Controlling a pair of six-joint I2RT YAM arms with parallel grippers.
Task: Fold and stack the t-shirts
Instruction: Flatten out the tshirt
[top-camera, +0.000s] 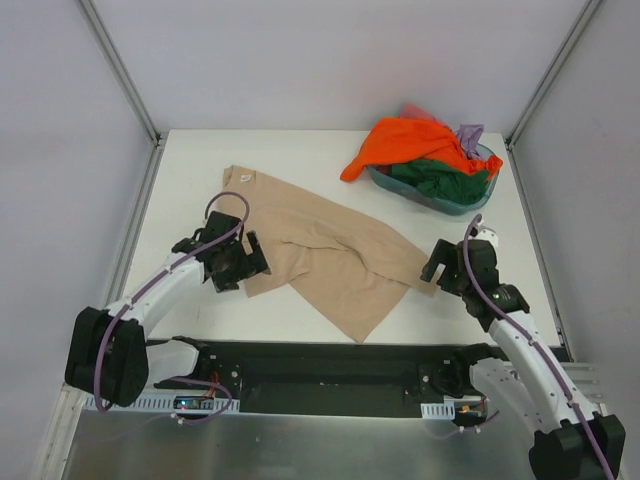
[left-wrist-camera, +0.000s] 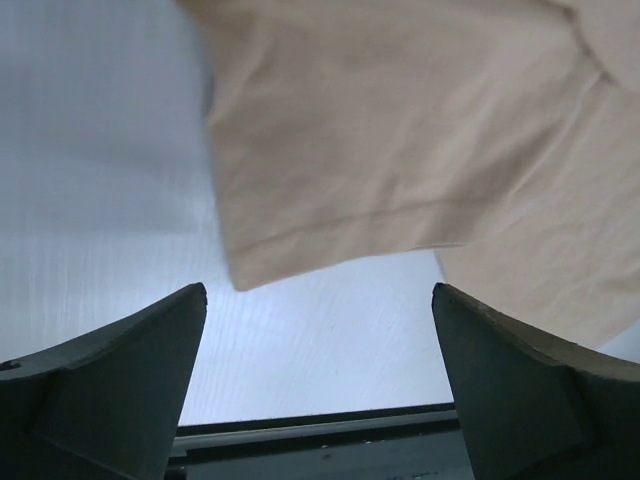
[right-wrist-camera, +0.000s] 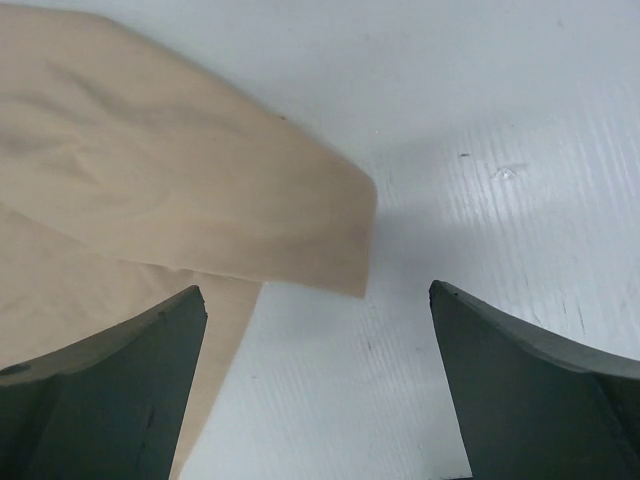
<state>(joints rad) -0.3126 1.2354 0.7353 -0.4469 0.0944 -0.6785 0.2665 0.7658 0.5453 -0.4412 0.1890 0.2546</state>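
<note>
Overhead: tan t-shirt (top-camera: 320, 255) rumpled mid-table (top-camera: 190, 170). Left gripper (top-camera: 250, 262) at its 9 o'clock edge, right gripper (top-camera: 437, 268) at 3 o'clock corner, probably flanking for two-handed spreading. Other t-shirts (top-camera: 405, 145) wait in basin (top-camera: 470, 200), 1 o'clock.
Left wrist: fingers (left-wrist-camera: 110, 380) wide, empty; hem at 12 o'clock.
Right wrist: fingers (right-wrist-camera: 100, 390) wide, empty; corner at 11 o'clock.

Plain tan-beige t-shirt (top-camera: 320, 255) on white table (top-camera: 190, 180); orange shirt (top-camera: 405, 143), dark green shirt (top-camera: 440, 178), teal basin (top-camera: 455, 203).

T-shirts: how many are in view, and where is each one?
5: tan shirt spread on the table; orange, green, lilac and red heaped in the basin. More may lie hidden underneath.
</note>
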